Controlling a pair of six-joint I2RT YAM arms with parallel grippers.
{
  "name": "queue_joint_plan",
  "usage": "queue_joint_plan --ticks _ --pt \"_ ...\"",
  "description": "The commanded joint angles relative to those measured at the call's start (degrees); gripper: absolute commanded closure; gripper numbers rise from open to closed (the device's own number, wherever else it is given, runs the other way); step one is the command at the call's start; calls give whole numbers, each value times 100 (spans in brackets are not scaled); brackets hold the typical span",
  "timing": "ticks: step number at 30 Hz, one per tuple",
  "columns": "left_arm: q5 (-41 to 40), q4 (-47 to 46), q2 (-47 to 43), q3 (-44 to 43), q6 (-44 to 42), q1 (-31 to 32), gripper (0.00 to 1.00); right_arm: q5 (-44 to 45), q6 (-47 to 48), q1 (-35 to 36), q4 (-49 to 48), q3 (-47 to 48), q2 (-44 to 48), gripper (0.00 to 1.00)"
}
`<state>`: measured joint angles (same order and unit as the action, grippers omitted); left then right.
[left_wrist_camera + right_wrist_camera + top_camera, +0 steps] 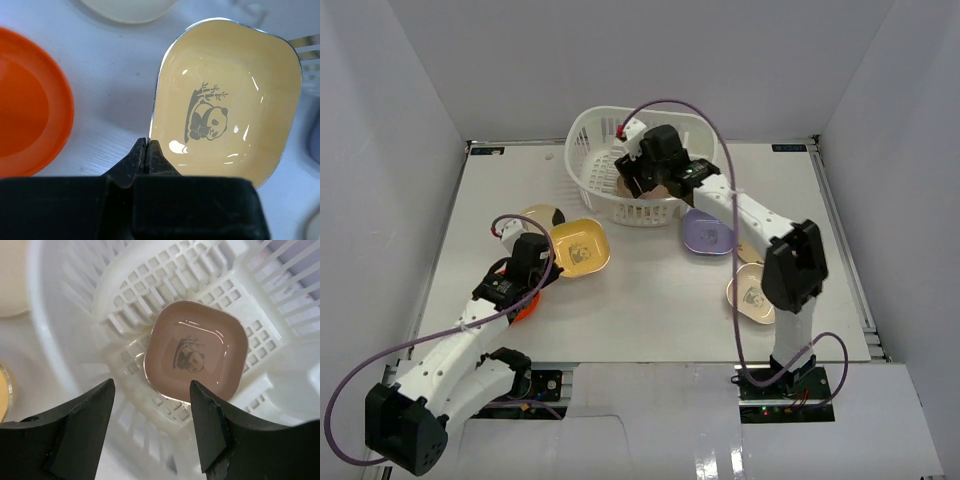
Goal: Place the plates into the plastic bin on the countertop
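Observation:
A yellow plate (235, 100) with a panda print is held up off the countertop (650, 290). My left gripper (146, 147) is shut on its near-left rim; from above that gripper (542, 262) sits at the left edge of the yellow plate (578, 247). My right gripper (151, 384) hangs open above the plastic bin (65, 315), nothing between its fingers. Below it a mauve-brown plate (197, 347) lies flat on the bin's perforated floor. In the top view the right gripper (638, 180) is inside the bin's (590, 135) near side.
An orange plate (525, 305) lies under my left arm and a cream plate (542, 215) behind the yellow one. A lavender plate (705, 235) sits just in front of the bin, and a tan plate (752, 292) lies beside my right arm. White walls bound the countertop.

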<state>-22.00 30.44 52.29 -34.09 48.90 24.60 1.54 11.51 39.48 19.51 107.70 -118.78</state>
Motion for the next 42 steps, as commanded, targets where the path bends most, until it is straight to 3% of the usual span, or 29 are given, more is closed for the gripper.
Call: queue_joint_plan --ticks 1,5,10,14,17,21,23,31,33,34,42 --pt "388 269 -570 -747 -162 -8 100 -101 -578 33 -920 -1130 2125 34" --pt "626 270 -554 -1713 -311 -8 100 187 -1027 15 -1607 -2883 3552 44" --pt "837 7 1000 -3407 -785 -8 100 803 -1730 -107 -1880 -5130 4818 77" --pt "1031 -222 2371 -4552 -970 1 100 875 -2047 -274 -2144 -6178 5364 88" --pt "1127 -257 3382 -5335 -997 1 100 927 -2161 -345 -2311 -6768 5664 87" --pt "1189 -258 4428 -6065 -979 36 100 892 -2135 -468 -2381 -6938 5481 54" --pt "1207 -249 4963 -6450 -979 62 100 857 -2118 -485 -2373 -6894 5234 48" --pt "1084 112 6196 -7454 -1067 150 100 716 -1889 -573 -2891 -6789 4206 41" --pt "1075 112 6346 -7481 -1120 185 92 725 -1758 -573 -2953 -6684 3917 40" --pt "1040 120 6355 -7472 -1129 186 82 768 -1714 -573 -2970 -6579 3820 40" --pt "1163 103 6223 -7455 -1190 194 51 734 -1520 -582 -3189 -6367 3195 41"
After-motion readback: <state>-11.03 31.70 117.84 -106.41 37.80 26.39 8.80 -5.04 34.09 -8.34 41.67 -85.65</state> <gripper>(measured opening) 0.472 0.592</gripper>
